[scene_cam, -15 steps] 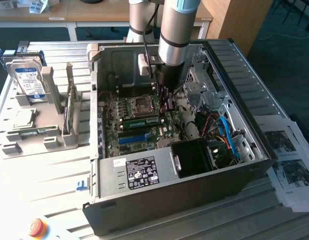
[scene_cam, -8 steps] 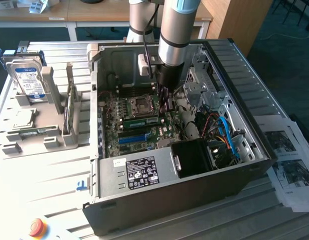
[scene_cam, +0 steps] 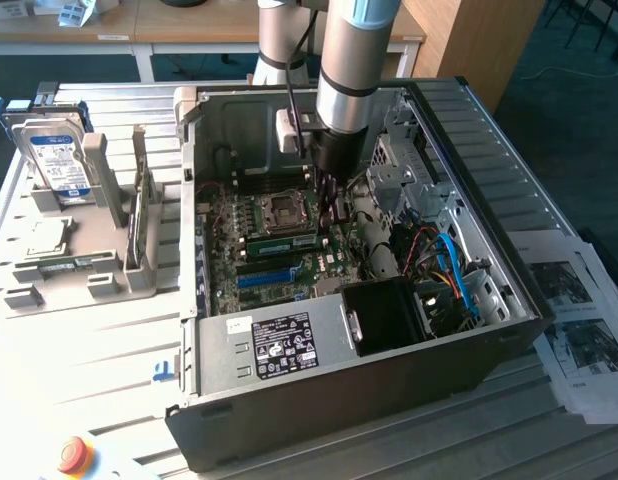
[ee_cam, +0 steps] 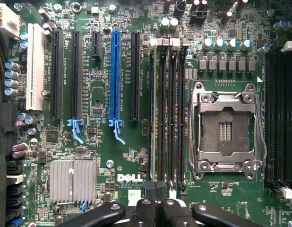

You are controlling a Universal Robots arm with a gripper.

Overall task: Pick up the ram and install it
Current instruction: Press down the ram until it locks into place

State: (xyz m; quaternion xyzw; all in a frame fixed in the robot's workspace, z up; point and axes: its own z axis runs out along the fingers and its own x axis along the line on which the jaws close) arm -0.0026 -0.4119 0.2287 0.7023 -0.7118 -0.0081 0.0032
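One red button (scene_cam: 74, 455) sits nearest in the exterior view, on the slatted white table (scene_cam: 89, 360). Behind it stands the open computer case (scene_cam: 319, 385). It has a labelled metal wall (scene_cam: 279, 340) along its near edge. A black box (scene_cam: 384, 315) sits beside blue cables (scene_cam: 454, 265) toward the exterior view's right. Printed sheets (scene_cam: 579, 340) lie on the table past that side of the case.

Deeper inside, the green motherboard (scene_cam: 229, 220) carries a blue slot (scene_cam: 264, 277). Just beyond that slot is the ram (scene_cam: 284, 243), a long green stick lying in line with the memory slots, between the blue slot and the processor socket (scene_cam: 286, 208). Whether it is fully latched cannot be told.

The gripper (scene_cam: 331, 210) hangs from the arm (scene_cam: 354, 60) at the ram's end toward the exterior view's right. Its fingers (ee_cam: 143, 213) are closed together with nothing between them. Contact with the ram cannot be confirmed. In the wrist view the closed fingers sit at one end of the bank of memory slots (ee_cam: 167, 113), with a finned heatsink (ee_cam: 73, 182) off to one side.

Level with the case, on the exterior view's left, a grey fixture (scene_cam: 109, 280) holds a hard drive (scene_cam: 54, 160) and a square silver chip (scene_cam: 44, 238). Farthest back stand wooden desks (scene_cam: 189, 25).
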